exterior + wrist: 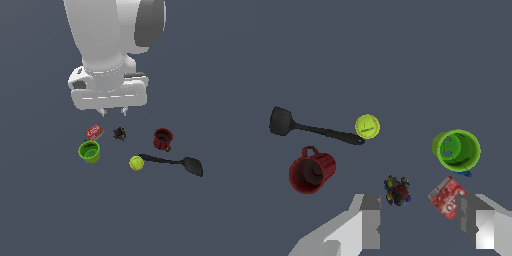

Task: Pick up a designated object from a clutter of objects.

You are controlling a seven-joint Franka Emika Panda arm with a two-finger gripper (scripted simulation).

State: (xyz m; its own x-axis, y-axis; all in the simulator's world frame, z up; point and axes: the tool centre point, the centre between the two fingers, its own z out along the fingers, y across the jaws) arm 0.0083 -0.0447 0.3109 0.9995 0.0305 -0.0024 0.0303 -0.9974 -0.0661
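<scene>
Clutter lies below me on the dark grey tabletop (45, 210). My gripper (421, 220) hangs above it with fingers spread wide, holding nothing. The bright lime-green round cup (457, 150) stands upright, just beside the small red box (446, 197) (they nearly touch). Between my fingers sits a tiny dark object (397, 190). Well apart are the dark red mug (311, 171), the yellow-green ball (367, 126) and the black long-handled spoon (306, 127), its handle tip touching the ball.

Plain slate-grey ground (45, 215)
</scene>
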